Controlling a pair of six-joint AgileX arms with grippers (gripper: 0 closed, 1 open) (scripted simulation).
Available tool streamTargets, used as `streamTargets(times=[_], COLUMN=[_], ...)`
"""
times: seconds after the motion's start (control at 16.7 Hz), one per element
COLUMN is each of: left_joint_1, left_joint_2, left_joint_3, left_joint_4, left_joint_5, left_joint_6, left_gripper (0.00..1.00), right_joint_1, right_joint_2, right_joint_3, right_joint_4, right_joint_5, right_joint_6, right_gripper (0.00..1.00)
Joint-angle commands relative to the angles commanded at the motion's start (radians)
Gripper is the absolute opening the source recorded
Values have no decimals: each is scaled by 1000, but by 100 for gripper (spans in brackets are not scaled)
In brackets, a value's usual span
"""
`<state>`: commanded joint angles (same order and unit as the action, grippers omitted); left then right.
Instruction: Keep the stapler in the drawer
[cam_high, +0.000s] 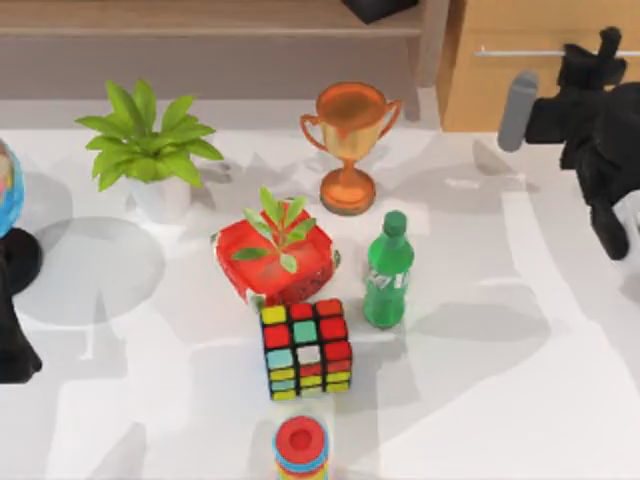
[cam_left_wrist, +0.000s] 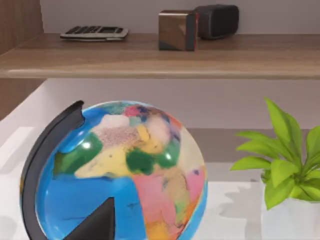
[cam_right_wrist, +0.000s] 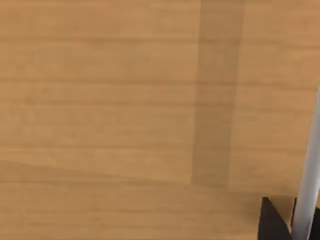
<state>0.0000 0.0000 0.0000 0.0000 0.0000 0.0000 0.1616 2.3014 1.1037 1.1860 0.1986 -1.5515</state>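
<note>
Drawer (cam_high: 520, 70) front sits at 1 o'clock, shut; right gripper (cam_high: 600, 50) is right at its handle (cam_high: 520, 51), finger spread unclear. Left arm parked at 9 o'clock.

We see bright, even rendered light on the white table (cam_high: 520, 400), with soft grey shadows falling toward 8 o'clock from the potted plant (cam_high: 145, 140), trophy (cam_high: 350, 140) and green bottle (cam_high: 387, 270). All edges look soft and mildly blurred, and we spot small glare highlights on the globe (cam_left_wrist: 115, 175) and on the trophy cup. Right wrist view is flat warm wood on the drawer (cam_right_wrist: 125, 100), with one faint vertical shadow band.
</note>
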Motion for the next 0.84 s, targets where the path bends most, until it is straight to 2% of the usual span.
streamTargets(times=[0.48,0.84], left_joint_1=[0,0], left_joint_2=[0,0], left_joint_3=[0,0], left_joint_4=[0,0], left_joint_5=[0,0], left_joint_6=[0,0], left_gripper=[100,100], right_joint_1=[0,0], right_joint_2=[0,0], right_joint_3=[0,0], right_joint_4=[0,0], right_joint_5=[0,0], right_joint_6=[0,0], right_gripper=[98,100])
